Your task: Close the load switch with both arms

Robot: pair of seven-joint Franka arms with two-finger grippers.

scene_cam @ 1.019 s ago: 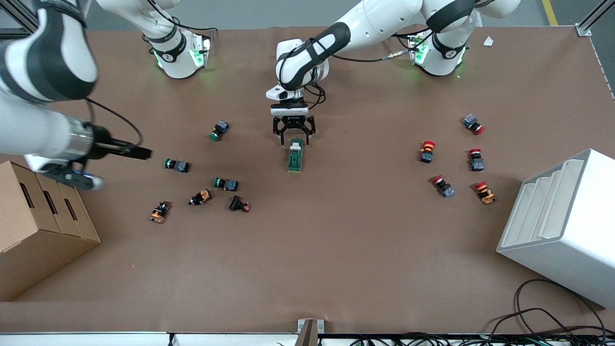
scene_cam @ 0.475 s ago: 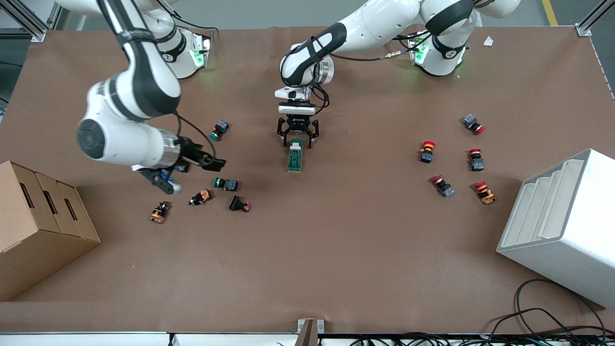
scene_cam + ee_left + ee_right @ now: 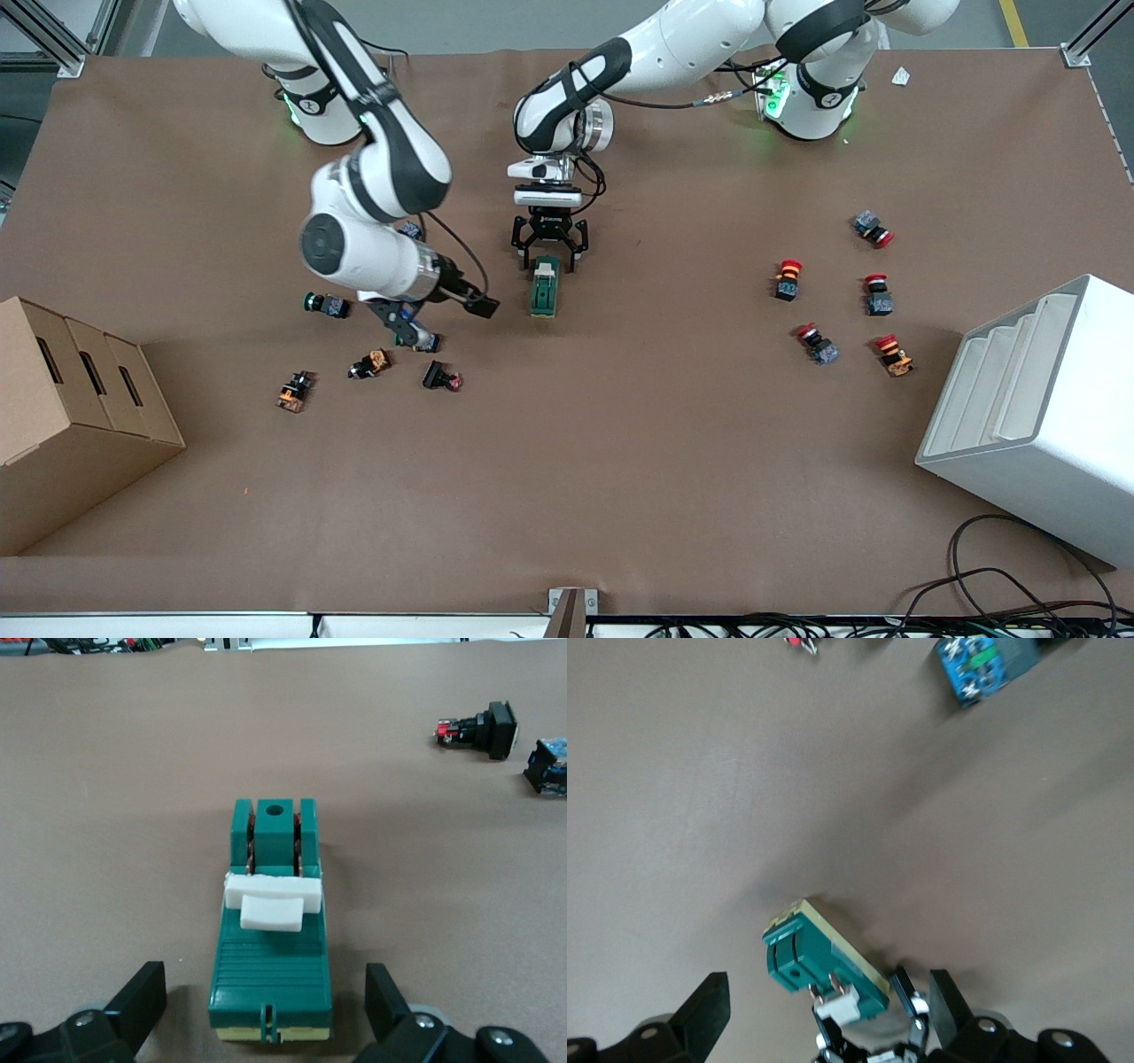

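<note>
1. the load switch (image 3: 545, 287) lies flat on the brown worktop (image 3: 620, 461), a little above the middle of the front view, its long axis running up and down the frame.
2. in the left wrist view the load switch (image 3: 272, 926) fills the lower middle of the frame: a dark green body with a white lever (image 3: 272, 900) across its top face.
3. the left gripper (image 3: 548, 249) sits at the upper end of the load switch in the front view, low over the worktop; its fingers (image 3: 142, 999) are spread wide, one at each side of the switch end, clear of it in the left wrist view.
4. the right gripper (image 3: 474, 304) hangs over the worktop in the middle of the front view, just beside the load switch toward the right arm's end.
5. in the right wrist view, its fingers (image 3: 707, 1010) stand apart with nothing between them, and the load switch (image 3: 825, 963) shows in the lower middle, with the left gripper's black fingers at its end.
6. green-capped push buttons (image 3: 324, 305) and orange-bodied ones (image 3: 370, 364) are scattered in the middle-left of the front view, under and around the right arm.
7. red mushroom-capped buttons (image 3: 788, 277) lie grouped in the middle-right.
8. a cardboard box (image 3: 71, 416) sits at the lower left edge, a white stepped bin (image 3: 1036, 416) at the lower right.
</note>
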